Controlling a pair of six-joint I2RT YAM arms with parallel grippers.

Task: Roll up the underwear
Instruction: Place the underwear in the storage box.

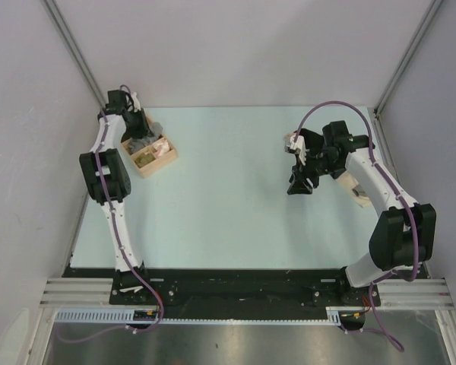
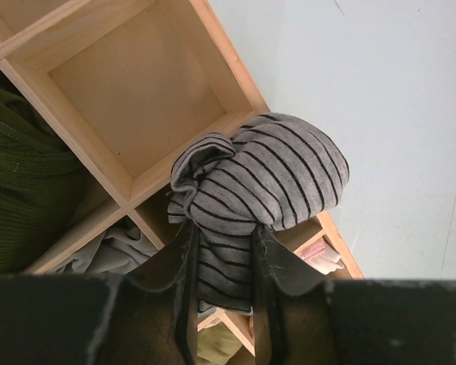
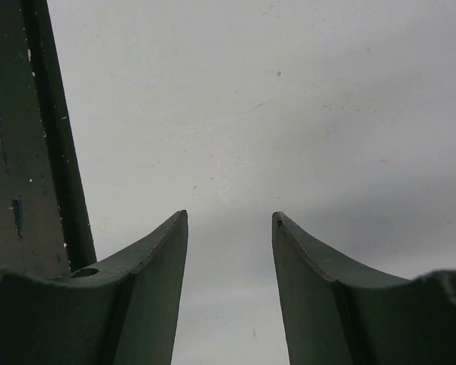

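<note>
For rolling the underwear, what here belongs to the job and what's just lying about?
Job: underwear; left end effector, gripping it; wooden box.
Lying about: green garment; pale garment; right end effector, open and empty.

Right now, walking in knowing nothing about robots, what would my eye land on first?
Probably the striped grey underwear, bunched into a ball and pinched by the left fingers over a wooden compartment box at the far left of the table. Next, a green garment stuffed in one compartment. The right fingers hang open and empty over the table's right side.
</note>
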